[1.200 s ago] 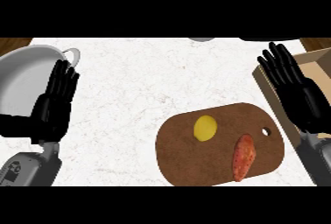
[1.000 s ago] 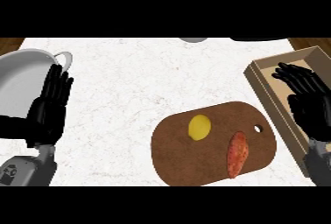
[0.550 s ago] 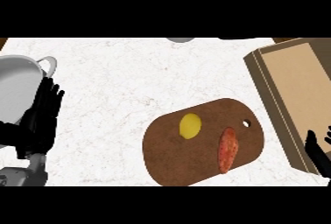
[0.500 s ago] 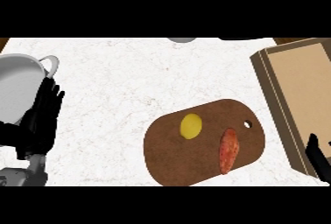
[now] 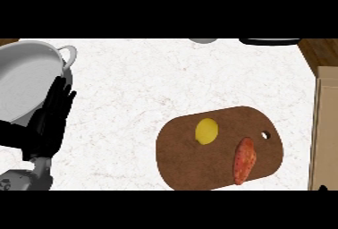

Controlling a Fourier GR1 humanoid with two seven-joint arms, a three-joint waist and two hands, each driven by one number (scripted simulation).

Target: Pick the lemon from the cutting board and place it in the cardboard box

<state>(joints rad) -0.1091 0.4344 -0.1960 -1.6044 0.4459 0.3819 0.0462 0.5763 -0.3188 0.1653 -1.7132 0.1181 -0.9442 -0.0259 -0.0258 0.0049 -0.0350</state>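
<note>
While the left hand [image 5: 52, 118] rested open, fingers straight, the lemon [image 5: 206, 131] lay untouched to its right, right hand unseen.

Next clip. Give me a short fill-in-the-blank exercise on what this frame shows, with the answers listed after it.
1. The lemon lies on the ____, not in the cardboard box.
2. Beside the lemon on the board lies a long, reddish ____.
3. The left hand rests open at the view's left, next to a large grey ____.
4. The cardboard box shows at the view's ____ edge.

Missing words: cutting board; sweet potato; pot; right
</note>
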